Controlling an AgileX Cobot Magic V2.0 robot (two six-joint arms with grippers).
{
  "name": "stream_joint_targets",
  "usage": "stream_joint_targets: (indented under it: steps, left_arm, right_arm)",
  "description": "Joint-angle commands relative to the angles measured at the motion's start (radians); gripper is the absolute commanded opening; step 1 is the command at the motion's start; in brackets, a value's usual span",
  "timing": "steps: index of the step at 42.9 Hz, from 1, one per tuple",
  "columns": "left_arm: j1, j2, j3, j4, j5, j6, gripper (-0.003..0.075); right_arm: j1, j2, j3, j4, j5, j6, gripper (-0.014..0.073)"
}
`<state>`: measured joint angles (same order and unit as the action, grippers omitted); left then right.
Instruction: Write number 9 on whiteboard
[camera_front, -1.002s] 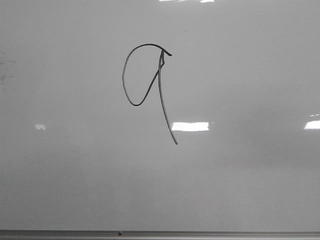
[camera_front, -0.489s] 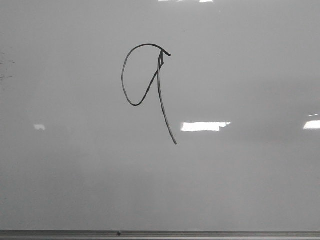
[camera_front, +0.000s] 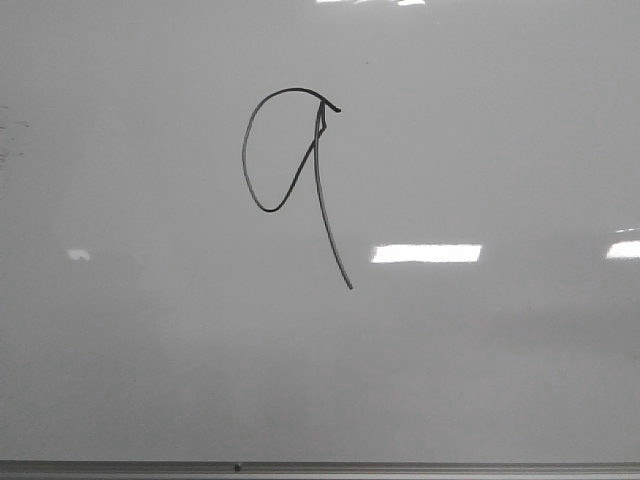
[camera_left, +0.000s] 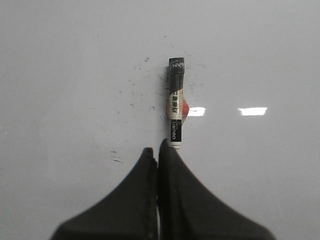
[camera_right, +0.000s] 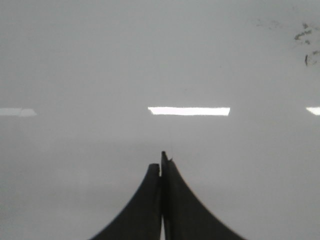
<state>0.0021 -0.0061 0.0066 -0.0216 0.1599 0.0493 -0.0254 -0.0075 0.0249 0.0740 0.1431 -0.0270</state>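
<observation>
The number 9 (camera_front: 321, 110) is a thin black line figure on the whiteboard (camera_front: 480, 150), left of centre in the front view, with a narrow loop and a long slanted tail. No gripper shows in the front view. In the left wrist view my left gripper (camera_left: 156, 150) is shut, jaws pressed together over the board. A capped black-and-white marker (camera_left: 175, 100) lies on the board just beyond the fingertips, its near end showing just beside one finger. My right gripper (camera_right: 161, 162) is shut and empty above bare board (camera_right: 75, 60).
A thin grey frame (camera_front: 400, 467) runs along the board's bottom edge. Faint ink smudges mark the board at its left edge (camera_front: 10, 130), around the marker (camera_left: 116, 157) and in a corner of the right wrist view (camera_right: 305, 35). Bright light reflections (camera_front: 425, 253) lie on the gloss.
In the front view the bright reflection right of the 9's tail has slid to the right and grown longer. The 9 itself looks the same.
</observation>
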Motion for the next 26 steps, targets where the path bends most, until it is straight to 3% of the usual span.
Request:
stream_joint_targets:
  steps: [1, 26]
  left_arm:
    - [0.001, -0.018, 0.002, -0.003, -0.088, -0.010, -0.0019]
    - [0.001, -0.018, 0.002, -0.003, -0.088, -0.010, -0.0019]
  right_arm:
    - [-0.006, -0.021, -0.001, -0.012, -0.048, 0.004, -0.0068]
    - [-0.006, -0.021, -0.001, -0.012, -0.032, 0.004, -0.0068]
